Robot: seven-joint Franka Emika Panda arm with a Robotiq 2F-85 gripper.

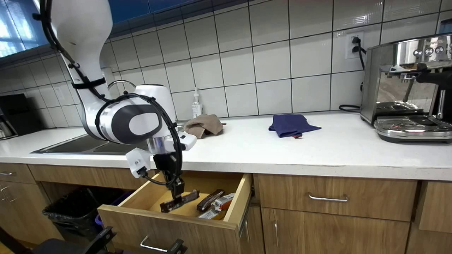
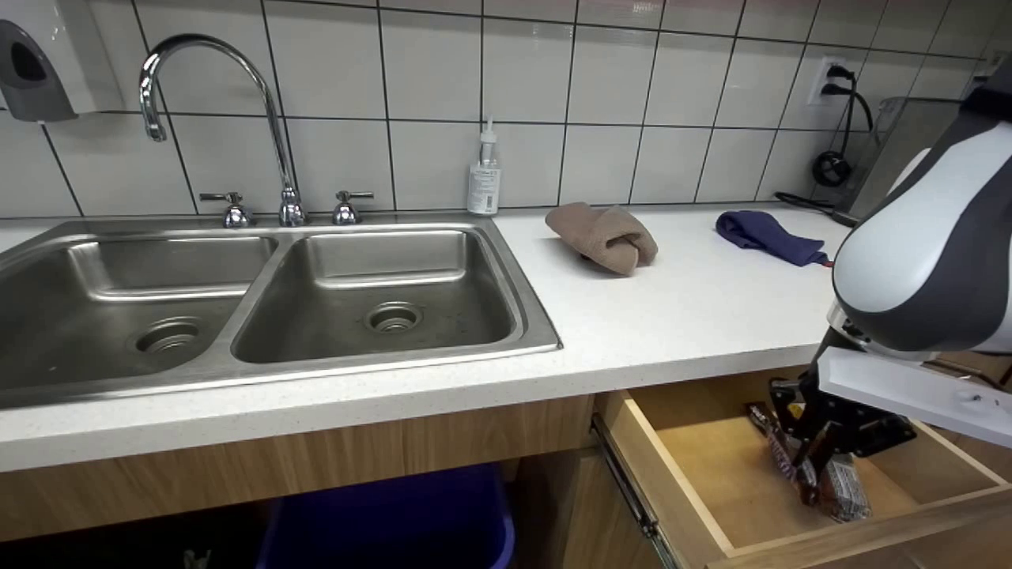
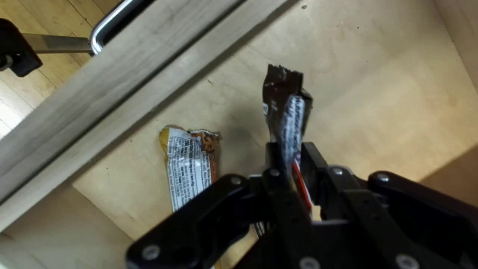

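Note:
My gripper is shut on a dark brown wrapped bar, held tilted above the floor of an open wooden drawer. In the wrist view the bar shows between the fingertips, its printed white label facing up, one end sticking out past them. Beneath, in the drawer, lie another dark brown bar, a silver and orange wrapper and a white and yellow wrapper. A white and orange wrapper lies beside the gripper in the wrist view. The gripper partly hides them.
The white counter overhangs the drawer. A brown cloth and a blue cloth lie on it, with small reddish ends poking out. An espresso machine, a sink, a black-lined bin, a blue bin and a chair are around.

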